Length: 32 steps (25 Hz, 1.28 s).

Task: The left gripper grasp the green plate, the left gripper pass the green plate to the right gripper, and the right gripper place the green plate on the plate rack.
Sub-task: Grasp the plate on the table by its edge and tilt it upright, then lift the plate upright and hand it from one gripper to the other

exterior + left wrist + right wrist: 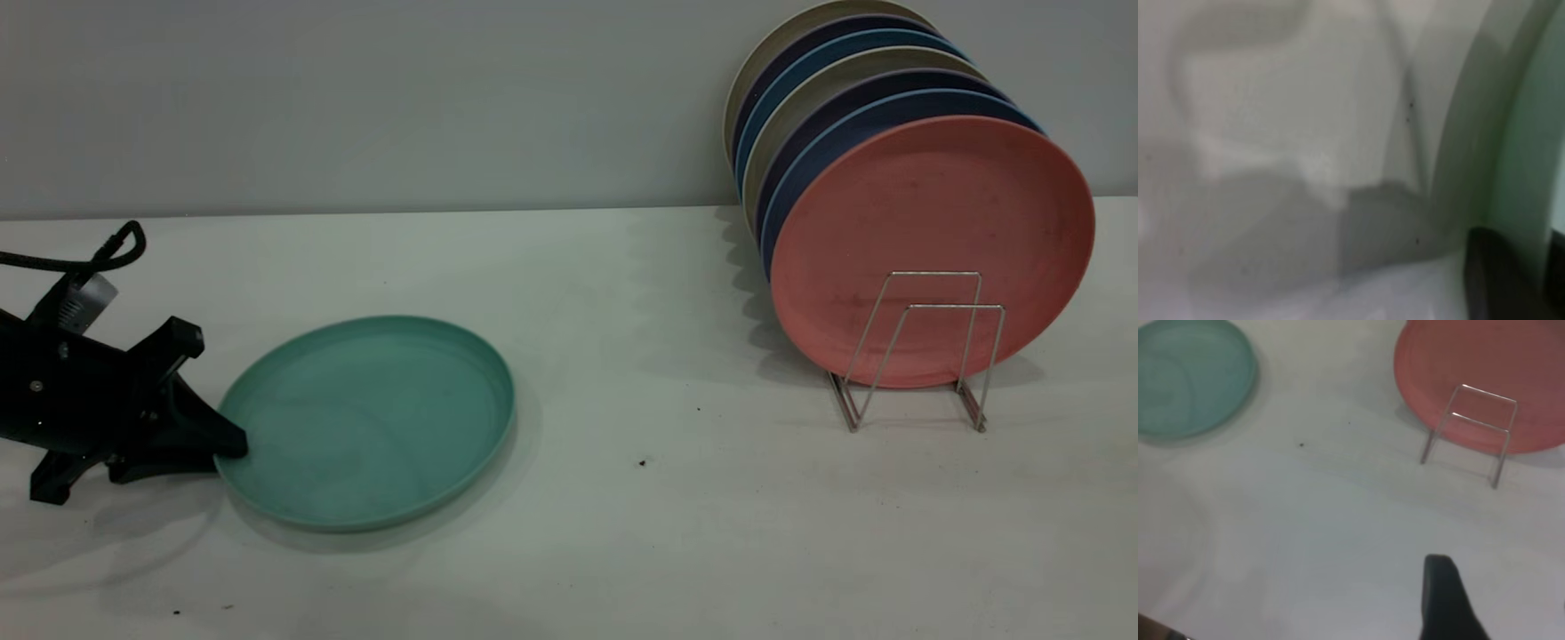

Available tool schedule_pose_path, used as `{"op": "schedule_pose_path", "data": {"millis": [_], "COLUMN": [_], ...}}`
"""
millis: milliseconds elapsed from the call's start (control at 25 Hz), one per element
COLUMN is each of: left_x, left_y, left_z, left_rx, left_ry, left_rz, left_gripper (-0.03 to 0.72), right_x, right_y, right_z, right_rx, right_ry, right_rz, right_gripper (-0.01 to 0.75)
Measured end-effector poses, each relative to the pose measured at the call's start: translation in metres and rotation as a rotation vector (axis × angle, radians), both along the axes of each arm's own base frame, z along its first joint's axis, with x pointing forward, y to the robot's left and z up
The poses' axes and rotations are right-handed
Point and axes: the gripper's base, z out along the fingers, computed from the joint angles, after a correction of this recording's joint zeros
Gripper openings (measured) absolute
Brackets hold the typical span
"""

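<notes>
Teal-green plate [369, 422], salmon-pink plate [933, 240] fronting blue, purple and beige ones, silver wire rack [853, 416], black grippers [209, 436].

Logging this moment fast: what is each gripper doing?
Left gripper: at the green plate's near-left rim; grip cannot be told.
Right gripper: only one finger visible, holding nothing seen.

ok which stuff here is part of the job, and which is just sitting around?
Job: green plate, flat on the table; left gripper at its rim; plate rack; right gripper.
Not: pink plate and the plates behind it on the rack; table.
</notes>
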Motion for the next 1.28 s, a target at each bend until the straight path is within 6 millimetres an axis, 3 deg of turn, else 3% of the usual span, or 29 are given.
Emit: {"op": "schedule_pose_path", "data": {"millis": [120,280,520,680,1040,1280], "left_x": [0.001,0.005,0.014,0.016,0.014,0.008], "left_y": [0.0,0.002,0.0,-0.018,-0.077,-0.105], "left_z": [0.0,0.005,0.037,0.055,0.099,0.103], "left_rx": [0.008,0.03,0.08,0.109,0.164,0.151], "left_ry": [-0.021,-0.069,-0.197,-0.254,-0.402,-0.419], "left_rz": [-0.006,-0.012,-0.064,-0.154,-0.364,-0.445], "left_gripper": [0.023,0.014,0.014,0.014,0.013,0.013], "right_x": [0.0,0.004,0.031,0.062,0.123,0.155], "right_y": [0.003,0.008,0.016,0.019,0.023,0.034], "right_z": [0.002,0.003,-0.01,-0.032,-0.101,-0.132], "right_rx": [0.061,0.155,0.274,0.306,0.37,0.484], "right_ry": [0.0,0.013,0.104,0.152,0.223,0.306], "right_rz": [-0.005,-0.003,0.023,0.039,0.047,0.145], "right_gripper": [0.44,0.441,0.441,0.441,0.441,0.441]}}
